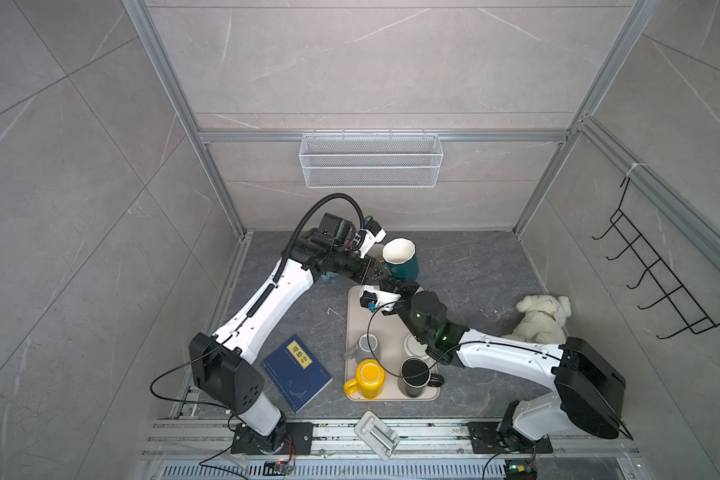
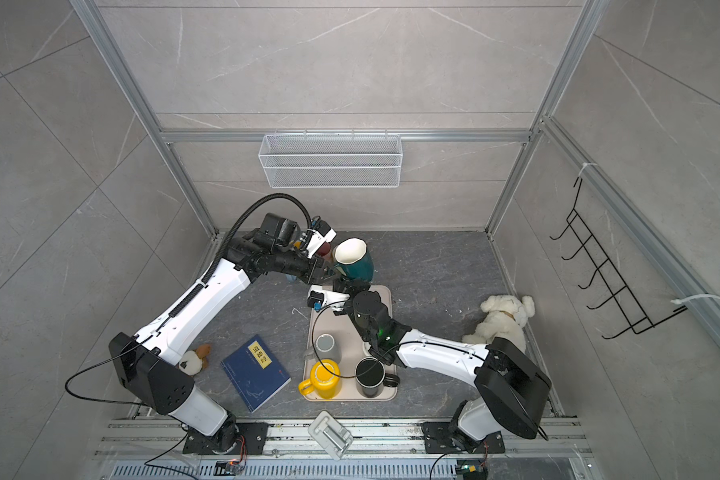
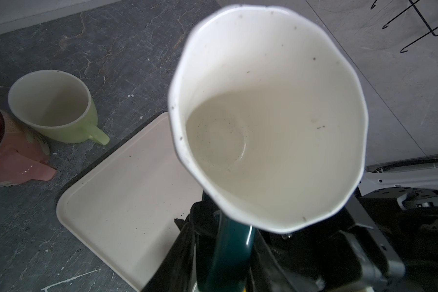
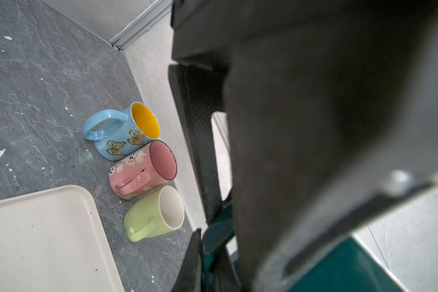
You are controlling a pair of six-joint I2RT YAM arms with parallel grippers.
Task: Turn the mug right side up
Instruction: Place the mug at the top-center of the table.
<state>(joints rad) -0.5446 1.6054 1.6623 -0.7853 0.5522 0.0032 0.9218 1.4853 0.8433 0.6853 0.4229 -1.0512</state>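
**A:** What takes up most of the scene?

**B:** The dark grey stone-pattern tabletop (image 1: 474, 266). Lying on it is a beige rectangular plastic tray (image 1: 355, 320)

**A:** And where is the mug?

**B:** The teal ceramic mug (image 1: 400, 259) (image 2: 352, 259) is off the tabletop. In both top views it hangs in the air over the tray's far edge, mouth up and roughly upright. The outside is glossy dark teal. The inside (image 3: 268, 121) is creamy white with small dark specks, and the rim is faceted rather than round

**A:** What holds it?

**B:** The right end effector. The left one's jaws are part open around the mug's teal handle (image 3: 232, 252), with a black finger (image 3: 185, 240) on either side

**A:** And the right arm?

**B:** The right end effector (image 1: 391, 286) sits just under the mug's base with its jaws nearly closed. Teal shows near its tips in the right wrist view, and it pinches the mug

**A:** Anything smaller?

**B:** Three mugs stand upright in a row near the tray: a pale green one (image 4: 154, 215), a pink one (image 4: 142, 169) and a blue butterfly one (image 4: 122, 131)
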